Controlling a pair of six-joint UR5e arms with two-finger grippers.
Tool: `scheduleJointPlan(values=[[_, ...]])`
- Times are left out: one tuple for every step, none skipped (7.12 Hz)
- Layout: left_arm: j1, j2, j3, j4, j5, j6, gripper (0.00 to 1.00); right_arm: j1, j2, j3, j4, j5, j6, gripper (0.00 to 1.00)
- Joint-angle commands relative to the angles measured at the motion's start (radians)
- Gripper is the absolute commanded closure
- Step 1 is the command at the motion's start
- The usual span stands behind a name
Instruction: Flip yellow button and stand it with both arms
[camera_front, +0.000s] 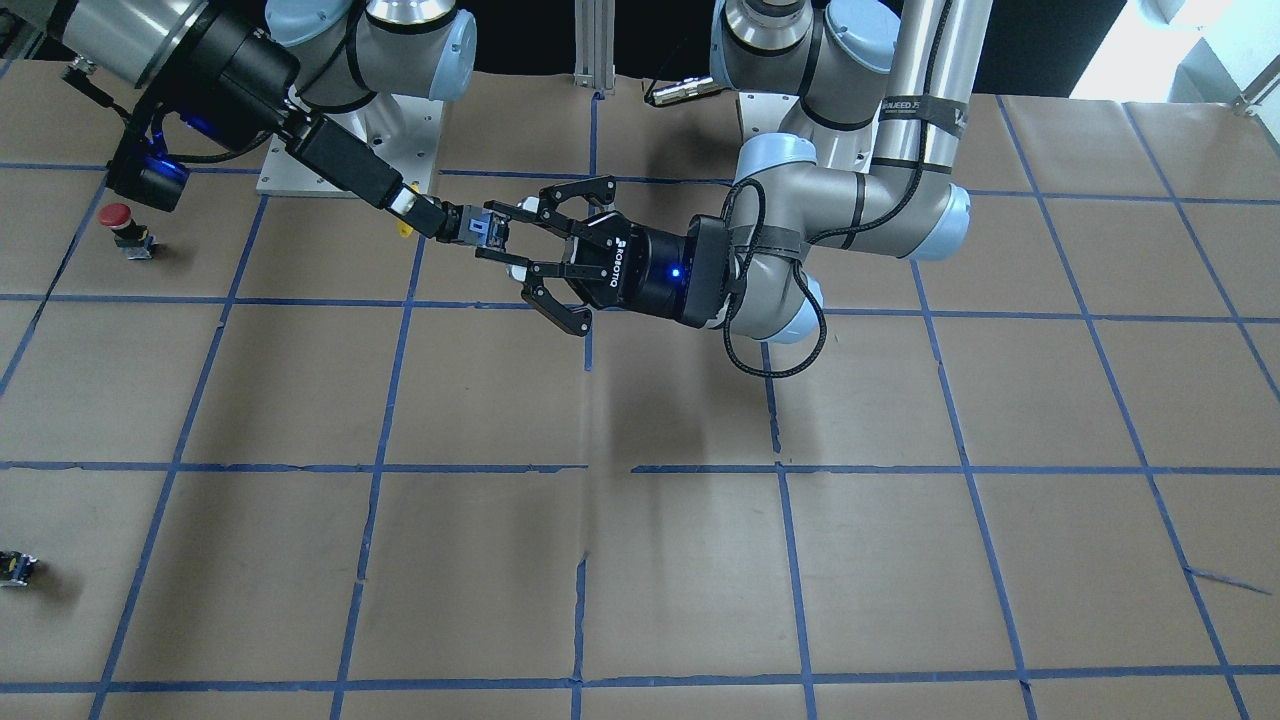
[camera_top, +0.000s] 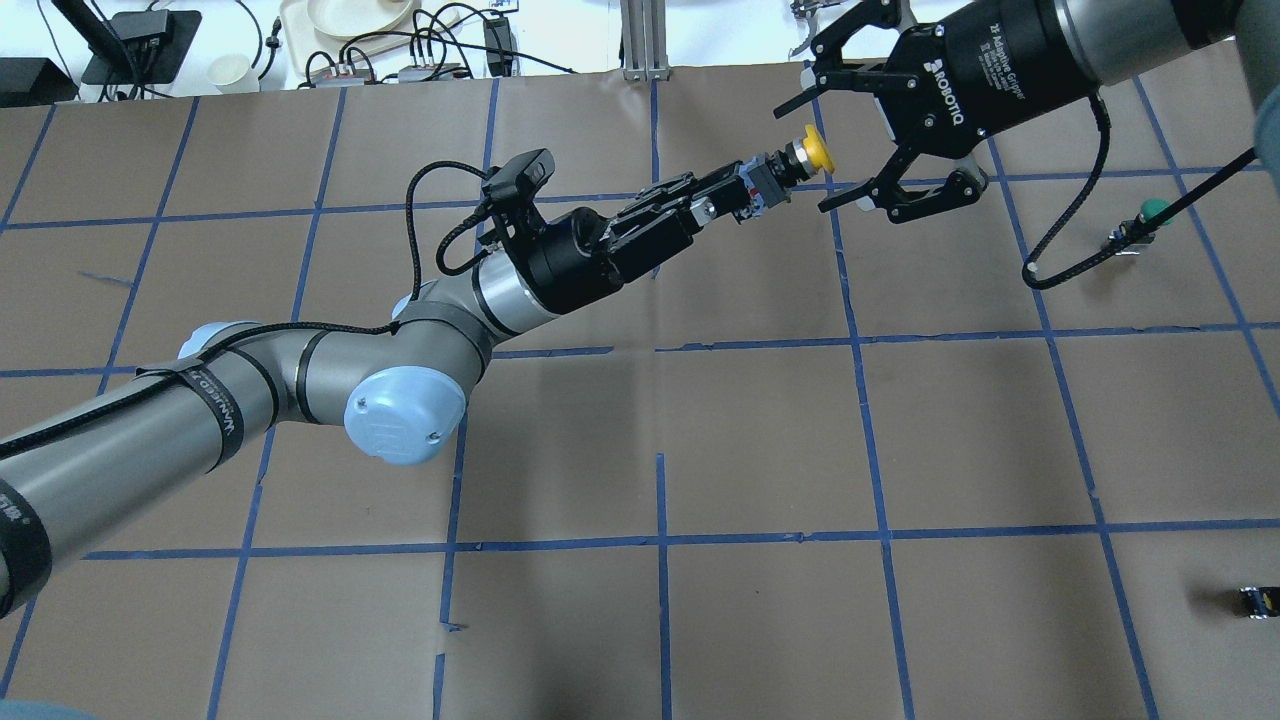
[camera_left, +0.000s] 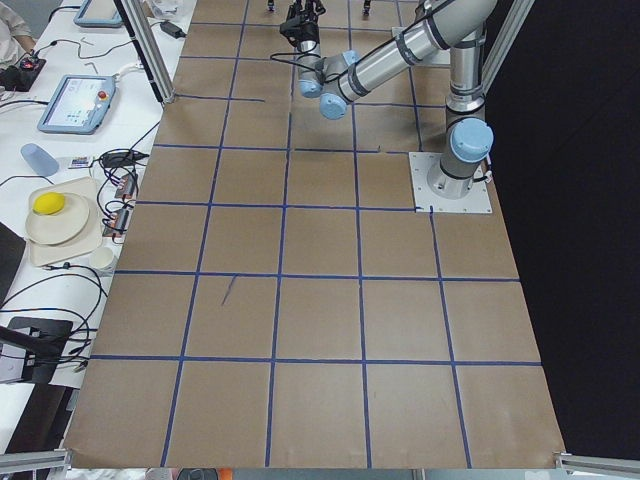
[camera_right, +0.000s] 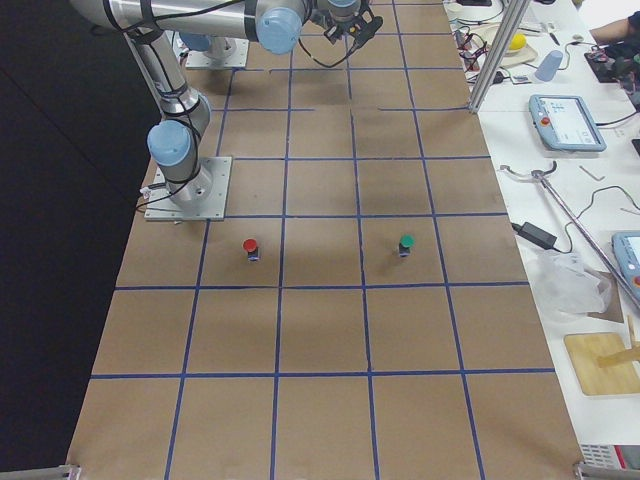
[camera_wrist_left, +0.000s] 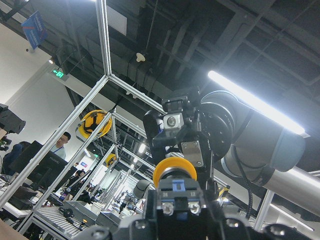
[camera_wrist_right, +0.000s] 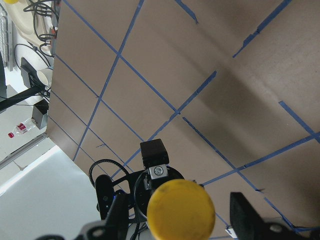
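Observation:
My left gripper (camera_top: 742, 193) is shut on the black-and-grey body of the yellow button (camera_top: 818, 152) and holds it high above the table, cap pointing away toward my right gripper. My right gripper (camera_top: 806, 158) is open, one finger on each side of the cap and not touching it. In the right wrist view the yellow cap (camera_wrist_right: 181, 210) sits between the two spread fingers (camera_wrist_right: 245, 216). In the left wrist view the button (camera_wrist_left: 175, 171) is seen from behind. In the front view my left gripper (camera_front: 492, 240) grips the body, and my right gripper (camera_front: 425, 215) shows edge-on.
A red-capped button (camera_front: 118, 218) and a green-capped button (camera_top: 1155, 210) stand on the brown table on my right side. Blue tape lines grid the table (camera_top: 760, 440).

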Motion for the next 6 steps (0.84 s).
scheduleJointPlan(values=[[0.000, 0.000, 0.002, 0.000, -0.001, 0.000, 0.78, 0.003, -0.001, 0.002, 0.007, 0.001, 0.003, 0.47], [0.000, 0.000, 0.002, -0.002, -0.001, -0.002, 0.77, 0.001, -0.002, 0.000, 0.007, 0.001, 0.003, 0.65], [0.000, 0.000, 0.003, -0.002, -0.001, -0.002, 0.77, 0.000, -0.002, 0.000, 0.005, 0.018, 0.005, 0.80], [0.000, 0.000, 0.003, -0.002, -0.001, -0.002, 0.74, 0.000, -0.002, -0.001, 0.004, 0.018, 0.004, 0.83], [0.000, 0.000, 0.006, -0.005, -0.001, -0.003, 0.48, 0.000, -0.002, -0.001, 0.002, 0.021, 0.005, 0.84], [0.000, 0.002, 0.012, -0.009, 0.006, -0.009, 0.00, -0.002, -0.001, -0.003, 0.001, 0.021, 0.005, 0.84]])
